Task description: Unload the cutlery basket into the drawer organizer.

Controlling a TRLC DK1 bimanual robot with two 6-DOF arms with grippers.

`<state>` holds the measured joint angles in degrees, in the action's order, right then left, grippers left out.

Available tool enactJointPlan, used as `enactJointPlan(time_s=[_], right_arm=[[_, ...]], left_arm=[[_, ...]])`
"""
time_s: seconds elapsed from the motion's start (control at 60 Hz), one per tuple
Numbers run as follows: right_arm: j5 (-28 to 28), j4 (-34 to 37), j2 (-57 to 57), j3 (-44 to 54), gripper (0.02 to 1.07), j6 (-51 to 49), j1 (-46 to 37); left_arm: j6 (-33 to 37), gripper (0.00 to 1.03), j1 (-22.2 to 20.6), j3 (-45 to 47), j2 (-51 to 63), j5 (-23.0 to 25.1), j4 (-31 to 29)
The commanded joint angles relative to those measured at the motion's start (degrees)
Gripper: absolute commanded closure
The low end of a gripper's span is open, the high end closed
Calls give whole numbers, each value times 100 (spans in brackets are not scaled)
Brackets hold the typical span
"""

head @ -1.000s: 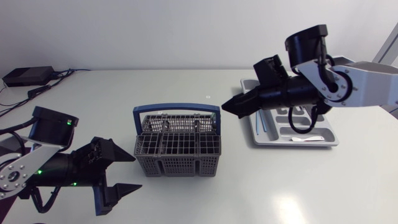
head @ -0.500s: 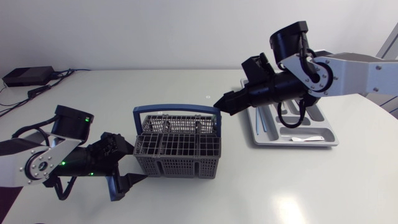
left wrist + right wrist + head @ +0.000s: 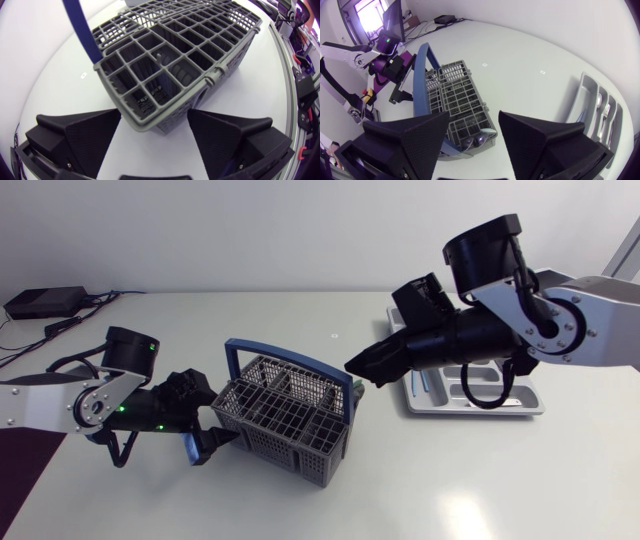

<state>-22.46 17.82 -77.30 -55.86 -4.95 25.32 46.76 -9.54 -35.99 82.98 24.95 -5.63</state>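
Cutlery basket [image 3: 285,415], grey plastic grid with a blue handle [image 3: 421,70], sits skewed on the white counter [image 3: 480,480], roughly mid-way between my two arms. All places below are given from the basket.

Left claw [image 3: 154,116]: low at the basket's left end, fingers spread wide. The left wrist view shows one basket corner poking in between the two wedge fingers. One finger is very close to the corner wall, and a strip of bare counter shows between the basket and the other finger. So it is not clamped, just straddling the corner. I can't tell whether the near finger actually touches.

Right claw [image 3: 474,117]: at the basket's right end, up above it, close to where the handle meets the rim. Fingers are apart with nothing between them. In the right wrist view the basket lies under and ahead of this claw, and the handle runs off past one finger.

Basket contents: most cells look dark. A couple of rounded shiny ends [image 3: 480,140] show in the end cell nearest the right claw, and I can't say what kind of cutlery they are.

Drawer organizer [image 3: 448,411]: grey tray, well apart from the basket on its right side, beyond and partly under the right arm. Metal cutlery pieces [image 3: 598,106] lie lengthwise in its slots, and a small white piece [image 3: 495,403] lies along the front slot.
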Motion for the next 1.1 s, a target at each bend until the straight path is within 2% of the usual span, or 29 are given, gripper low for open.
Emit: enactJointPlan(time_s=[0.0,0.133,0.233,0.267,0.317,0.367,0.383,0.4,0.45,0.517,0.683,0.783,1.083], right_arm=[[75,-7,136,136,35,-50,-194],[75,107,294,215,34,-305,-669],[84,134,277,356,36,-481,-924],[92,125,233,409,43,-533,-950],[136,81,127,444,55,-577,-994],[136,37,-5,453,73,-621,-1020],[136,11,-66,453,79,-639,-1020],[136,-16,-119,444,84,-639,-1038],[128,-69,-321,400,99,-639,-1047],[101,-174,-620,347,101,-612,-1047],[-198,-209,-1411,-4,101,-454,-1029],[-408,-218,-1736,-250,101,-366,-1012],[-980,-51,-2255,-725,101,-155,-757]], left_arm=[[193,7,233,-172,-89,-8,-17],[650,8,690,-58,-810,89,-817],[949,15,787,127,-1267,212,-1362],[1028,22,805,197,-1416,282,-1520],[1028,39,822,250,-1566,449,-1678],[1028,62,822,233,-1592,590,-1845],[1019,74,813,215,-1566,634,-1889],[1010,78,813,197,-1548,687,-1907],[1028,83,761,118,-1346,801,-2127],[1037,90,585,83,-1021,810,-2197],[1133,97,304,22,-441,915,-2153],[1107,97,321,-31,-247,1152,-1907],[957,97,488,-391,693,1205,-1133]])
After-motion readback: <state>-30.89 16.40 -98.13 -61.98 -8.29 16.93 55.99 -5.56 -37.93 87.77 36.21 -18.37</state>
